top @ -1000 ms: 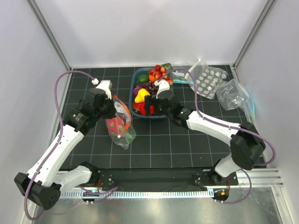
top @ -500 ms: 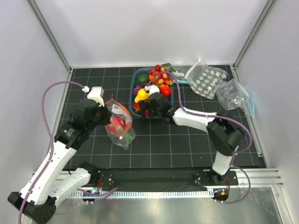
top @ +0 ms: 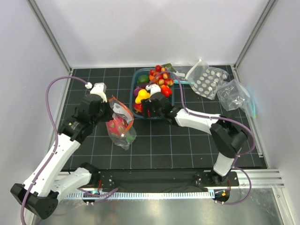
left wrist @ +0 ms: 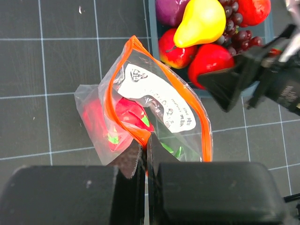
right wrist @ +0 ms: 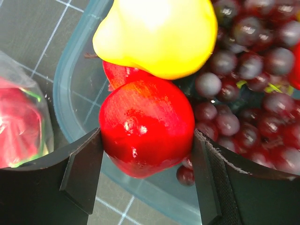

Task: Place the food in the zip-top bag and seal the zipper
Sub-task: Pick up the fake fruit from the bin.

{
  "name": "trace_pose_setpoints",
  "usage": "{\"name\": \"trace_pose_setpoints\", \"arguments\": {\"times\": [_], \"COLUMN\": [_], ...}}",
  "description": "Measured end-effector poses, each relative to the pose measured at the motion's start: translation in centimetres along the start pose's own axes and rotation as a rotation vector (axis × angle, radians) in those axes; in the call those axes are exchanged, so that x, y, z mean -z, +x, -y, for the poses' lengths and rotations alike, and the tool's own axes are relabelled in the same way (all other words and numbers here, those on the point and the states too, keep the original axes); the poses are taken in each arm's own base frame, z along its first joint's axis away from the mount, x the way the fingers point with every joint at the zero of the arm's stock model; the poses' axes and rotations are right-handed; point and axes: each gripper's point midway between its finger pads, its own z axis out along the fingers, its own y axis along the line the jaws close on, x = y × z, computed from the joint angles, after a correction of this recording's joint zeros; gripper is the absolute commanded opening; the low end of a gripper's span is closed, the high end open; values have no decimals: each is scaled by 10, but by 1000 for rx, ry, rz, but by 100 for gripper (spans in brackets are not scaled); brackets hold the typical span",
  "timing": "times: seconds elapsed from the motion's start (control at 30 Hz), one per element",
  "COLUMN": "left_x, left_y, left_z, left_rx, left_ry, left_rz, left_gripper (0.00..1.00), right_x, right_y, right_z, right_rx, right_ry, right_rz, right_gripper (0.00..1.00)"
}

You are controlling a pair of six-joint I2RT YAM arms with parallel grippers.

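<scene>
The zip-top bag stands left of the tray, with its mouth open and its white label showing. A pink-red food with green leaves lies inside it. My left gripper is shut on the orange-red zipper at the near edge of the mouth. My right gripper is shut on a glossy red fruit at the near left corner of the blue tray. A yellow pear and dark purple grapes lie just behind the fruit. In the top view the right gripper is just right of the bag's mouth.
The blue tray also holds small red tomatoes and a green piece. A clear pouch of white discs and a clear pouch with a teal strip lie at the back right. White walls close in three sides.
My right gripper moved down at the tray's near corner and now has the red fruit between its fingers. My left gripper shifted slightly while still holding the bag's mouth up.
</scene>
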Motion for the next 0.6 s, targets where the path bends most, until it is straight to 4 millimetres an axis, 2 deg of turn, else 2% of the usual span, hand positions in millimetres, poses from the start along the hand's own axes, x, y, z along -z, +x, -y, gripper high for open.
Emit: {"name": "trace_pose_setpoints", "arguments": {"times": [0.13,0.37,0.6], "left_x": [-1,3,4], "left_y": [5,14,18], "left_z": [-1,4,10], "left_rx": [-6,-15,-16], "left_ry": [1,48,90], "left_rz": [-12,-25,-42], "left_gripper": [0,0,0], "right_x": [24,68,82], "right_y": [-7,-34,-32], "right_z": [2,-3,-18], "right_rx": [-15,-48,-69], "right_ry": [-20,-85,-167], "right_rz": [48,179,212], "right_gripper": [51,51,51]}}
